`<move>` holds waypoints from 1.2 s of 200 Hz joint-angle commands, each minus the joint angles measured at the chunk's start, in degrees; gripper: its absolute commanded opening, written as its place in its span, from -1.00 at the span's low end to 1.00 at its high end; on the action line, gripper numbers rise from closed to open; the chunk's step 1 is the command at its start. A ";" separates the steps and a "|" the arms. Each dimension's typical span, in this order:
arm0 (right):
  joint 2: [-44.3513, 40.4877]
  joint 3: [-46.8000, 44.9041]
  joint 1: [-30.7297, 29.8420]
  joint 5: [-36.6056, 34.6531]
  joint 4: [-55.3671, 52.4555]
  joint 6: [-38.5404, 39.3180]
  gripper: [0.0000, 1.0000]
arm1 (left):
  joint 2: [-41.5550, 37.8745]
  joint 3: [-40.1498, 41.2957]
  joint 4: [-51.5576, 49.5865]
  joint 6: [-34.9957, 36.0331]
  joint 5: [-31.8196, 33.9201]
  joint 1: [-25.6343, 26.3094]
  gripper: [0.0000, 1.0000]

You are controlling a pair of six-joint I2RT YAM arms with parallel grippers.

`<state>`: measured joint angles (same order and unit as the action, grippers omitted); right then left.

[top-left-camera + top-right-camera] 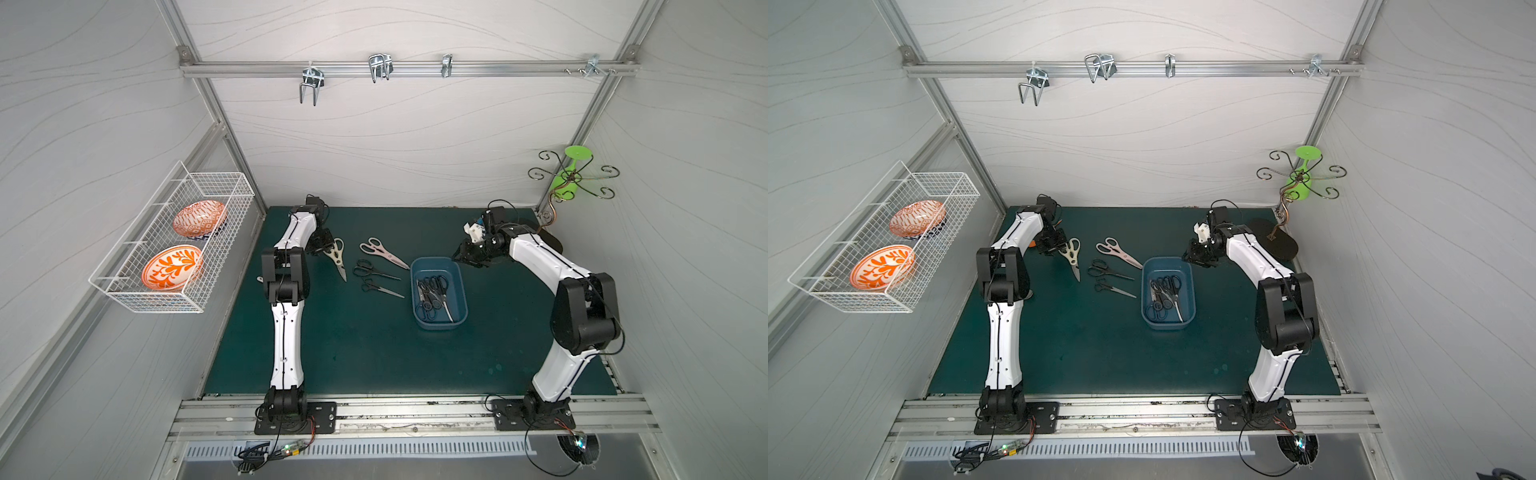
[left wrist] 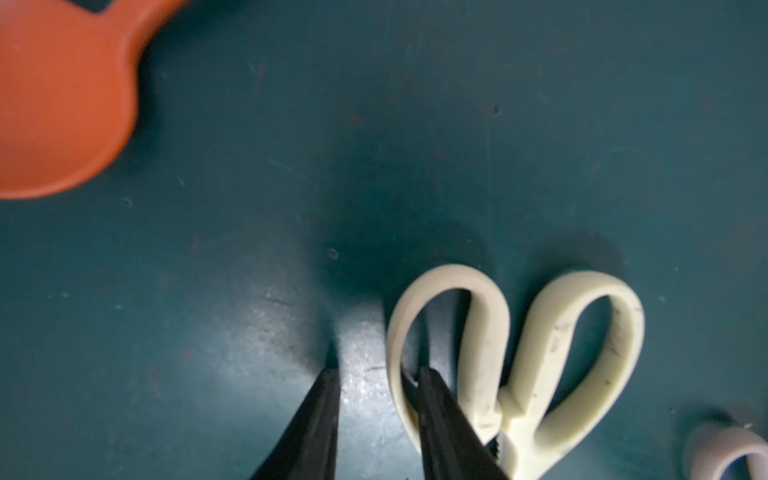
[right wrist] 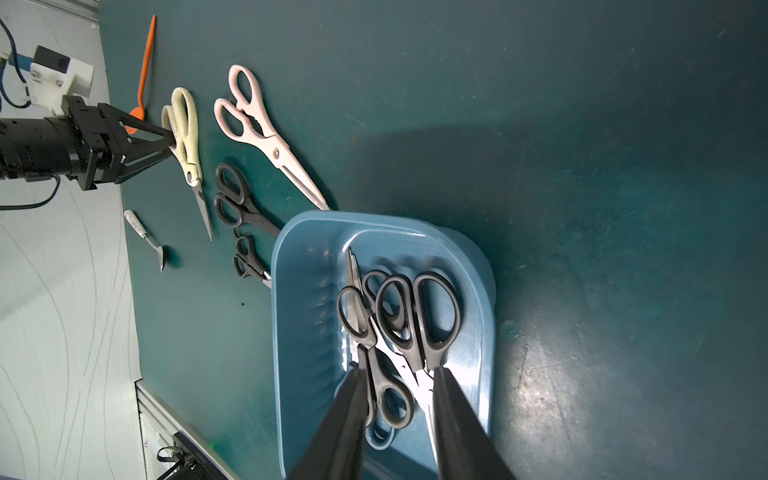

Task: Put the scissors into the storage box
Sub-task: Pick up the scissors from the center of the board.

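Over on the left wall there's a white wire basket (image 1: 232, 208) with two orange-patterned bowls (image 1: 199, 218) (image 1: 171, 267) in it, well clear of everything. On the green mat (image 1: 374, 353), the left gripper (image 2: 377, 369) is down at the cream-handled shears (image 1: 338, 257). Its jaws are apart, with one finger poked inside a handle loop and the other outside it, so they straddle the loop's rim but aren't squeezing it. An orange spoon (image 2: 62, 104) lies near it on the left, and a small metal spoon (image 3: 145, 237) sits nearer, mostly tucked under that arm.

Moving right, the pink-handled shears (image 1: 382, 252) lie at an angle, blade tip right up at the far-left corner of the blue storage box (image 1: 434, 266). I can't tell if it touches. Two black-handled scissors (image 1: 372, 270) (image 1: 380, 287) lie between the cream pair and the box.

Inside the box there's a pile of black-handled pairs (image 1: 434, 293). The right gripper (image 3: 397, 372) hangs over the box's far end, jaws apart, nothing in them. Far right, a green goblet (image 1: 571, 170) hangs on a curly hook stand (image 1: 1279, 243).
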<state>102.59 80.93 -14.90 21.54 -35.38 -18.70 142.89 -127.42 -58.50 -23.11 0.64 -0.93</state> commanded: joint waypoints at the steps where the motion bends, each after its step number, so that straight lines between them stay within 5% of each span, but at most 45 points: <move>1: 0.79 -0.42 0.32 0.87 0.35 -0.65 -0.37 | 0.43 -1.20 0.76 -0.84 -0.95 0.56 -0.29; 70: 1.29 -0.44 0.61 1.22 0.70 -0.95 -0.37 | 1.79 -0.56 -0.64 -0.18 0.34 0.75 -0.33; 112: 1.46 -0.35 0.74 1.43 0.83 -1.11 -0.36 | 2.62 -1.65 -1.17 0.22 0.42 0.75 -0.97; 182: 0.88 -0.64 0.78 3.24 1.42 -1.60 -0.36 | -0.72 0.14 -0.71 -0.44 0.11 0.75 -1.00; 240: -1.10 -2.05 0.42 3.19 2.02 -2.83 -0.36 | -16.01 13.28 5.37 -6.34 -9.71 1.89 -1.00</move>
<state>103.24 80.03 -14.50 24.08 -33.82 -20.25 136.16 -118.30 -56.84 -25.43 -3.42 -0.36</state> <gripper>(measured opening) 0.317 0.057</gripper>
